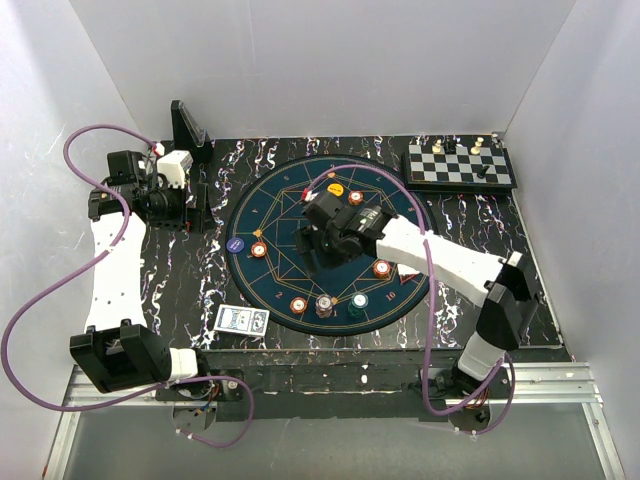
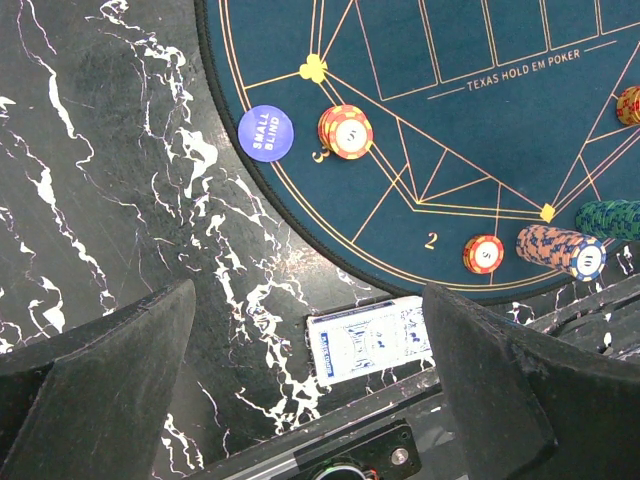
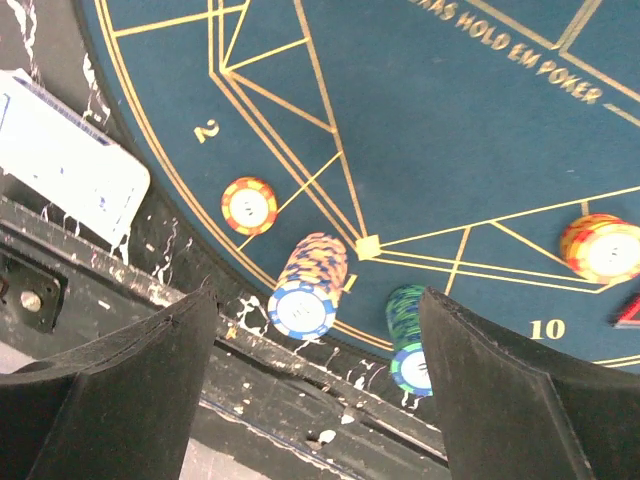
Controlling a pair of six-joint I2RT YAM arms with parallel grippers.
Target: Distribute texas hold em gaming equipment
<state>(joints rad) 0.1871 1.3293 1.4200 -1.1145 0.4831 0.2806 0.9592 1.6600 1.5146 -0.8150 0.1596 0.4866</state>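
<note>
The left claw [image 2: 310, 292] has its fingers wide apart with nothing between them. It hangs over the marbled worktop [image 2: 120, 180], off the left rim of the round poker mat [image 2: 420, 60]. The right claw [image 3: 318, 292] is likewise spread wide and grips nothing. It is positioned above the mat's near rim.

Cards: one deck of blue-backed cards [image 1: 241, 319] lies flat on the worktop just outside the mat's near-left edge, apart from both claws.

Chips, all on the mat:
- A purple stack [image 3: 312, 280] stands at numeral 1 by the near rim.
- A teal stack [image 3: 408, 335] stands just beside the purple stack, on its right.
- One orange stack [image 3: 249, 205] sits by numeral 2.
- A second orange stack [image 3: 603, 248] sits above numeral 10.
- A third orange stack [image 2: 346, 131] sits at numeral 3.
- The SMALL BLIND disc [image 2: 266, 133] lies just beside the third orange stack, straddling the mat's edge.
- A yellow chip [image 1: 335, 189] lies on the far side of the mat.

The chessboard [image 1: 460, 165], with pieces on it, occupies the far right corner of the worktop.
</note>
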